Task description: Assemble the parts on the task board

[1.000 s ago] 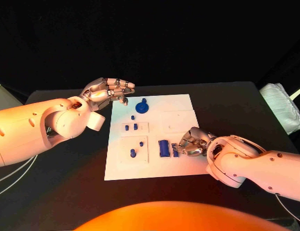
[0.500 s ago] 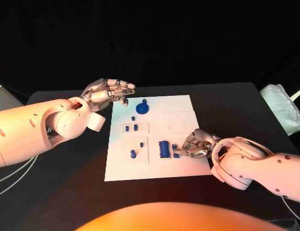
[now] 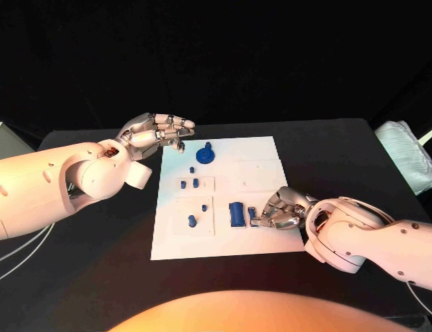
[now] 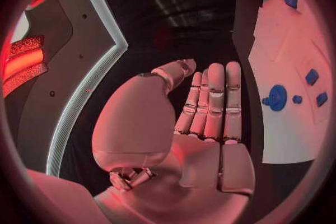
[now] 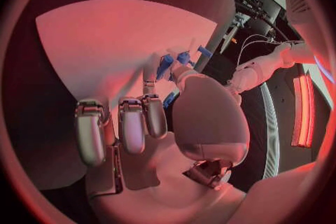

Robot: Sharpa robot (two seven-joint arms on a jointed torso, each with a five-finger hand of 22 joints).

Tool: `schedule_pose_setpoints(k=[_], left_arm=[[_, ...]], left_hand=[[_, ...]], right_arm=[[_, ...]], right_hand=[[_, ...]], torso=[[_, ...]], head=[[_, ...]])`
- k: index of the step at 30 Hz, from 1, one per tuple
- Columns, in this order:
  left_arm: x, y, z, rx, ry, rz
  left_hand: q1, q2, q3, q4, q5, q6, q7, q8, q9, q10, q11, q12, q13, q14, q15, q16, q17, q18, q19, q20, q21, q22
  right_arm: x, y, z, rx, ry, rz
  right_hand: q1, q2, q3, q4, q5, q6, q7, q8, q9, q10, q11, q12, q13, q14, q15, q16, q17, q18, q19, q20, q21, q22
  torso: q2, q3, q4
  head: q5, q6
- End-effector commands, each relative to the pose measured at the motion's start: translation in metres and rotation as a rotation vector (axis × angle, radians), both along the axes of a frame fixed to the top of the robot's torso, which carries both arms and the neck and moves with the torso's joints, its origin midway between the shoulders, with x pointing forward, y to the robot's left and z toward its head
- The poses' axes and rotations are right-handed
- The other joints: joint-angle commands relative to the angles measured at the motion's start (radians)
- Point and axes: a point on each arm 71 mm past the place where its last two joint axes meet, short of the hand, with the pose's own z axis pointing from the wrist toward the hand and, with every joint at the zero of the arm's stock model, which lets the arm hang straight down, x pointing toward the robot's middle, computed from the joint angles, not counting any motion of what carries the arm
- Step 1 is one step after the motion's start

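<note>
- Board (image 3: 216, 238): white plate, mid-table (image 3: 96, 277), long side running away from the robot. Shallow square recesses on the side toward the left arm.
- Parts: all blue. Round disc with a stub (image 3: 206, 155) at the far end; small peg (image 3: 192, 169) just beside it; two short pegs (image 3: 189, 183) in a recess; two more (image 3: 192, 220) in the nearer recess; long rounded block (image 3: 236, 213) near the board's middle, lying flat.
- Narrow blue piece (image 3: 252, 216) sits just beside the block, on the right-hand side.
- Right hand (image 3: 280, 209): raised over the board at that narrow piece, fingers curled in around it. Right wrist view shows fingertips pinching a small blue part (image 5: 170, 63). Reads as clamped on the piece.
- Step, my read: placing or seating the narrow piece next to the block. Can't tell whether it is fully seated; the fingers hide its base.
- Next move likely needs: keep the piece upright, press straight down, then let go without dragging it sideways into the block.
- Risk: block lies very close, so a tilt or nudge could knock it.
- Left hand (image 3: 159, 129): raised off the board's far left corner, near the disc, not touching anything. Left wrist view has its fingers (image 4: 213, 101) straight and side by side, palm bare, holding nothing.
- Most parts are not yet assembled, so the task looks early to mid.
</note>
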Motion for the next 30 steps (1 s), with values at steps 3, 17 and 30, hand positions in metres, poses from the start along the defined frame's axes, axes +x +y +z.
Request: schedule_pose_setpoints(k=[3, 17, 30], left_arm=[[-0.001, -0.002, 0.001, -0.007, -0.003, -0.021], [-0.001, -0.002, 0.001, -0.007, -0.003, -0.021], [0.000, -0.002, 0.000, -0.007, -0.005, -0.018]], left_hand=[[0.001, 0.010, 0.002, -0.001, 0.006, -0.007, 0.001, 0.006, 0.001, -0.006, 0.000, 0.006, -0.001, -0.006, 0.001, -0.006, -0.002, 0.006, 0.004, 0.001, -0.001, 0.002], [0.001, 0.012, 0.003, 0.000, 0.006, -0.007, 0.001, 0.006, 0.001, -0.006, 0.000, 0.006, -0.002, -0.006, 0.001, -0.006, -0.002, 0.006, 0.004, 0.001, -0.001, 0.002], [0.001, 0.012, 0.003, 0.000, 0.006, -0.007, 0.001, 0.006, 0.001, -0.006, 0.000, 0.006, -0.002, -0.006, 0.001, -0.006, -0.002, 0.006, 0.004, 0.001, -0.001, 0.002]], right_arm=[[0.002, 0.003, -0.002, -0.024, -0.015, 0.025], [0.013, 0.004, -0.005, -0.045, -0.062, 0.006], [0.013, -0.003, 0.006, 0.060, -0.113, -0.020]], right_hand=[[0.023, 0.006, 0.001, -0.012, -0.004, -0.006, 0.000, 0.006, 0.001, 0.060, -0.002, -0.004, 0.189, 0.093, -0.003, 0.003, 0.198, -0.005, 0.103, -0.001, 0.003, 0.261], [0.036, 0.016, 0.002, -0.014, -0.004, -0.002, -0.001, 0.008, 0.002, 0.060, -0.003, -0.004, 0.190, 0.093, -0.003, 0.004, 0.198, -0.006, 0.104, -0.002, 0.005, 0.262], [0.022, 0.002, -0.044, 0.014, -0.003, -0.022, 0.006, -0.001, -0.002, 0.044, 0.003, -0.048, 0.170, 0.089, 0.001, -0.005, 0.182, 0.001, 0.096, 0.000, -0.027, 0.253]], torso=[[-0.001, -0.0011, 0.0014], [-0.001, -0.0016, 0.0007], [-0.005, -0.0017, -0.0019]], head=[[-0.001, -0.002], [-0.001, -0.001], [-0.003, 0.005]])
